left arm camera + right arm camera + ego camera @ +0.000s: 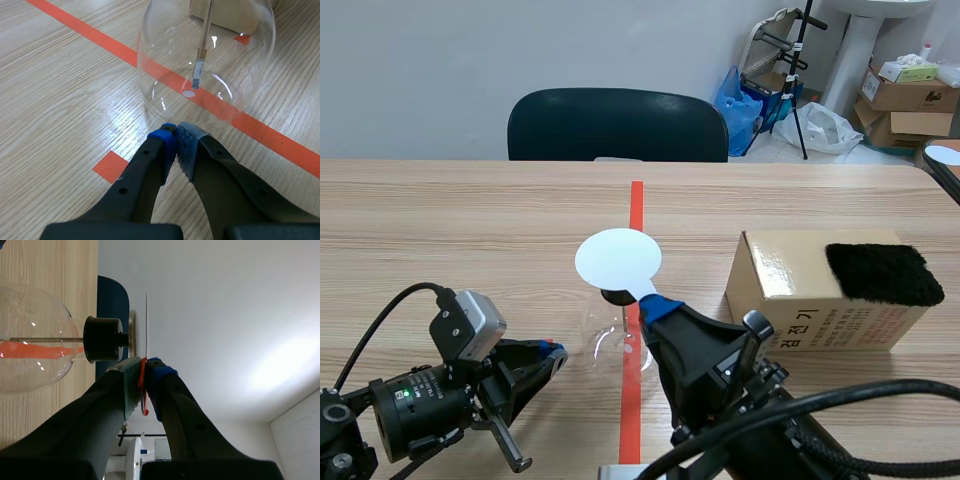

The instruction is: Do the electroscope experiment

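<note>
The electroscope is a clear glass flask with a black stopper, standing on the orange-red tape line at mid-table. A thin rod with a foil strip hangs inside the flask. My right gripper is shut on the edge of a flat white disc, holding it just over the flask's top. In the right wrist view this disc shows edge-on beside the electroscope's top plate, with a thin gap between them and the right gripper pinching its reddish edge piece. My left gripper is shut on nothing, its tips close to the flask's base.
A cardboard box lies right of the flask with a black fuzzy cloth on top. A dark chair stands behind the table's far edge. Another white disc sits at the far right. Boxes and bags stand on the floor behind.
</note>
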